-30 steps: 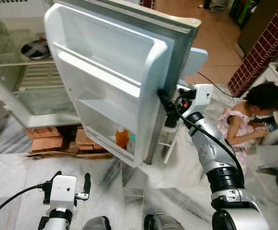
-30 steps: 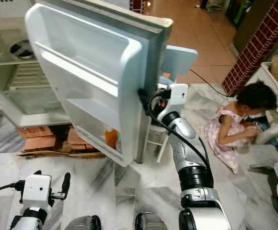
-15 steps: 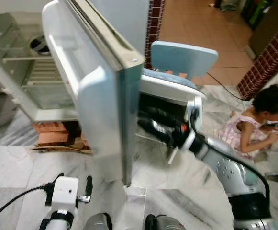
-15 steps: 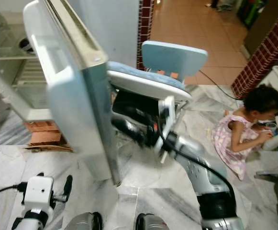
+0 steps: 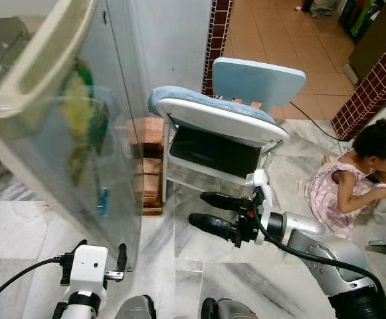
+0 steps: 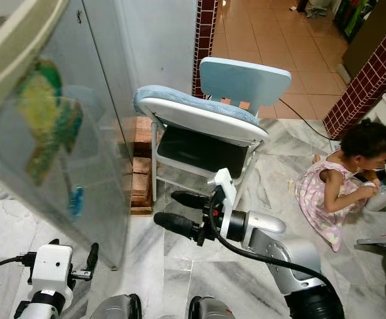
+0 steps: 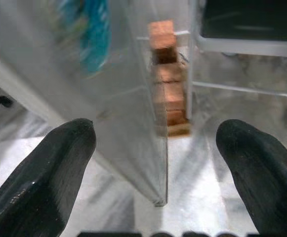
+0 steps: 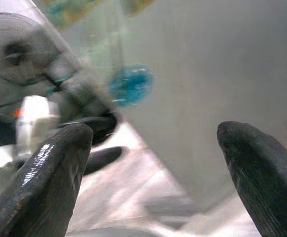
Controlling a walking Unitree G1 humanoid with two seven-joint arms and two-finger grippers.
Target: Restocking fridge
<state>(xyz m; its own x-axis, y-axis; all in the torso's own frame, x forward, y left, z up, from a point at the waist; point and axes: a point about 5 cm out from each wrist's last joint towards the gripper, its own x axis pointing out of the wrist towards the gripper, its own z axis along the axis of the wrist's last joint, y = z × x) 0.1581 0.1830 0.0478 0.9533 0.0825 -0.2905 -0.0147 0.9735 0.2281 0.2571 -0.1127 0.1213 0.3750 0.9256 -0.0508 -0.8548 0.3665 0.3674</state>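
Note:
The fridge door (image 5: pixel 80 153) stands on my left with its grey outer face toward me, carrying a green and yellow sticker (image 5: pixel 83 113) and a small blue sticker (image 5: pixel 103 199). My right gripper (image 5: pixel 197 208) is open and empty, low over the marble floor, pointing left at the door with a gap between them. The right wrist view looks at the door's face and the blue sticker (image 8: pixel 131 85). My left gripper (image 5: pixel 100 247) hangs open at the lower left, just before the door's bottom corner (image 7: pixel 160 200).
A light blue folding chair (image 5: pixel 226 113) stands right behind the right gripper. Red bricks (image 5: pixel 151 166) are stacked by the fridge's base. A child (image 5: pixel 359 179) sits on the floor at the right. Marble floor lies in front of me.
The fridge door has swung from wide open, shelves showing, to about half open with its outer face showing. My right gripper left the door's edge and dropped lower. The view has shifted.

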